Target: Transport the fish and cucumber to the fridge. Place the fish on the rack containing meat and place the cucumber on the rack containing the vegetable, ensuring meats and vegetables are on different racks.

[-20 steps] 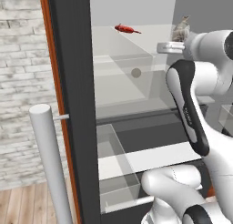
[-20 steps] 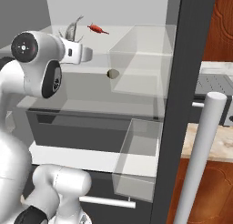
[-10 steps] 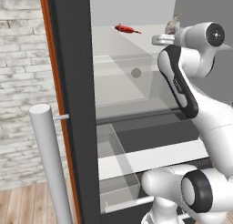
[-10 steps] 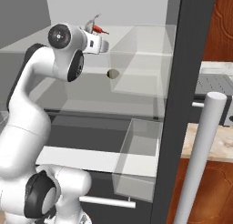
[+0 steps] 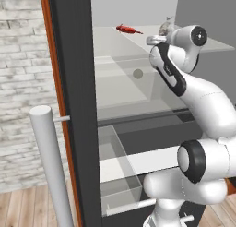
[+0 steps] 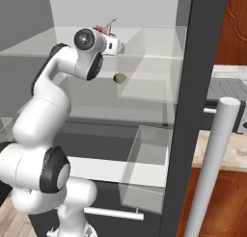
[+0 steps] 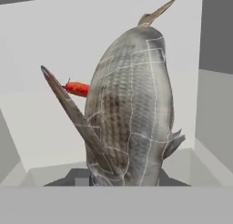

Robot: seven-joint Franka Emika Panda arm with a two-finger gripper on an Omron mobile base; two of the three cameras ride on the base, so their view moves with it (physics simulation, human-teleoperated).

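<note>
My gripper [image 5: 162, 33] is shut on the fish [image 5: 167, 24], a silvery-grey speckled body held upright with its tail up. It hangs just above the fridge's upper pale shelf [image 5: 115, 42], the rack containing meat. The slim red meat [image 5: 128, 29] lies on that shelf, to the left of the fish and farther back. In the hand view the fish [image 7: 132, 114] stands close in front, with the meat [image 7: 77, 88] behind it. From the right, the fish [image 6: 112, 25] pokes up beside the meat [image 6: 100, 28]. The round olive-brown vegetable [image 5: 138, 74] sits on the shelf below. The cucumber is out of view.
The fridge's black door [image 5: 73, 83] with its silver bar handle [image 5: 50, 166] stands open at the left, and the other door [image 6: 185, 111] with its handle [image 6: 212, 168] at the right. A clear lower drawer [image 6: 149, 164] is pulled out. A grey inner wall [image 5: 207, 18] is close by.
The arm has swung the fish deeper into the fridge, over the upper shelf and closer to the red meat. The grip on the fish has stayed shut.
</note>
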